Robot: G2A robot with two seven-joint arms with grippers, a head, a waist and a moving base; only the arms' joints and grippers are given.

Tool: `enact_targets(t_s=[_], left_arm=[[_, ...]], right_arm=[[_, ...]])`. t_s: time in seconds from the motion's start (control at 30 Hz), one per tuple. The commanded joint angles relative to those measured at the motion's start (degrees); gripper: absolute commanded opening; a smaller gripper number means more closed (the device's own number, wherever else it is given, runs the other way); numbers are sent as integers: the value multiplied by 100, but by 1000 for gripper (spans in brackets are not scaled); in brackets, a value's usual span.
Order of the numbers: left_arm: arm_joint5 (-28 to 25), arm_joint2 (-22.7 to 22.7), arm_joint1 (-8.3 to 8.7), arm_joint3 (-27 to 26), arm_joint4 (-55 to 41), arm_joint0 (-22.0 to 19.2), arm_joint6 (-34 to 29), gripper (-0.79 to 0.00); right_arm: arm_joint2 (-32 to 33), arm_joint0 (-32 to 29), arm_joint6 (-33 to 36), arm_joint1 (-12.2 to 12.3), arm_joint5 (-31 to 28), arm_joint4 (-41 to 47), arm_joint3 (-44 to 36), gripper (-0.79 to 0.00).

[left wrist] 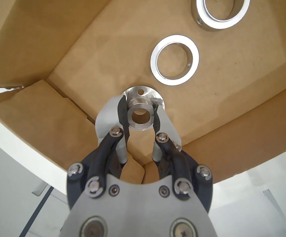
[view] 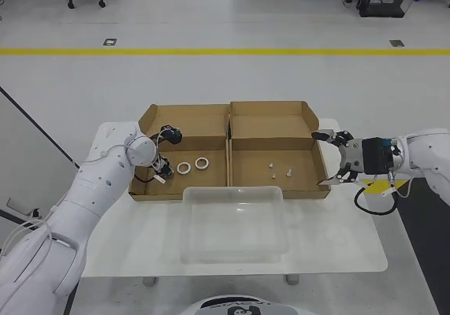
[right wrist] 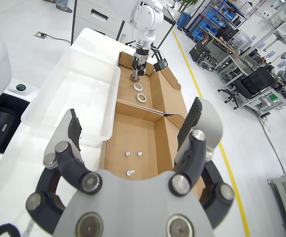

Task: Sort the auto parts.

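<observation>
A: Left gripper [left wrist: 139,110], state?
B: Pinched tight on a flanged bushing [left wrist: 145,124], one finger pad on each side of the hub. The flange end points down at the box floor. Cannot tell whether the flange touches the cardboard.
A: Where is that, measured from the clear plastic tub [view: 187,228]?
B: Inside the left cardboard box [view: 201,126], which sits just beyond the tub's far edge, on its left half. The bushing is at the end of that box lying farthest left of the tub.
A: Anything else in there?
B: Two collar rings [left wrist: 155,60], flat on the floor. They lie apart from each other and from the bushing, in a line running back toward the tub's middle. Each has a small screw hole in its side.
A: Right gripper [view: 319,161]?
B: Spread wide, nothing between the pads. It hangs past the tub's far right corner, at the outer wall of the right cardboard box [view: 256,161], tips pointing in toward it.
A: And that box?
B: Also just beyond the tub's far edge, on the right half, wall to wall with the left box. Three small bolts [right wrist: 127,153] lie loose on its floor, nearer the side facing the tub.
A: The tub itself?
B: Stands on the white table [view: 351,236], about mid-table
</observation>
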Motion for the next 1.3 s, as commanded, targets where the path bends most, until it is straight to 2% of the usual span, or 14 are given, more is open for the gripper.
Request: enact_targets(t_s=[0.0,0.1,0.17,0.2,0.23,0.33,0.37,0.4,0.43,0.67,0.83,1.0,1.13,1.27], left_arm=[[2,10,-6,32,14,-12,6,-785],[21,18,-16,71,17,-28,19,-785],[31,25,-23,93,10,-36,5,-683],[38,27,-27,105,-4,-38,0,-585],[38,32,-30,113,-1,-43,-3,-520],[27,43,-40,132,-13,-49,3,-394],[26,45,-43,139,-19,-50,8,-305],[24,45,-45,146,-26,-51,12,-114],[27,46,-47,155,-29,-53,7,0],[21,24,-49,155,-8,-67,81,0],[82,-136,-9,-103,-61,-78,151,0],[-76,-454,97,-795,-244,103,376,0],[-438,-904,230,-1550,-809,531,703,0],[-360,-1442,383,-2421,-1218,1040,776,0]], right_arm=[[0,0,0,0,0,0,0,0],[0,0,0,0,0,0,0,0],[0,0,0,0,0,0,0,0],[0,0,0,0,0,0,0,0],[0,0,0,0,0,0,0,0],[0,0,0,0,0,0,0,0],[0,0,0,0,0,0,0,0],[0,0,0,0,0,0,0,0],[0,0,0,0,0,0,0,0],[0,0,0,0,0,0,0,0],[0,0,0,0,0,0,0,0],[0,0,0,0,0,0,0,0],[0,0,0,0,0,0,0,0],[0,0,0,0,0,0,0,0]])
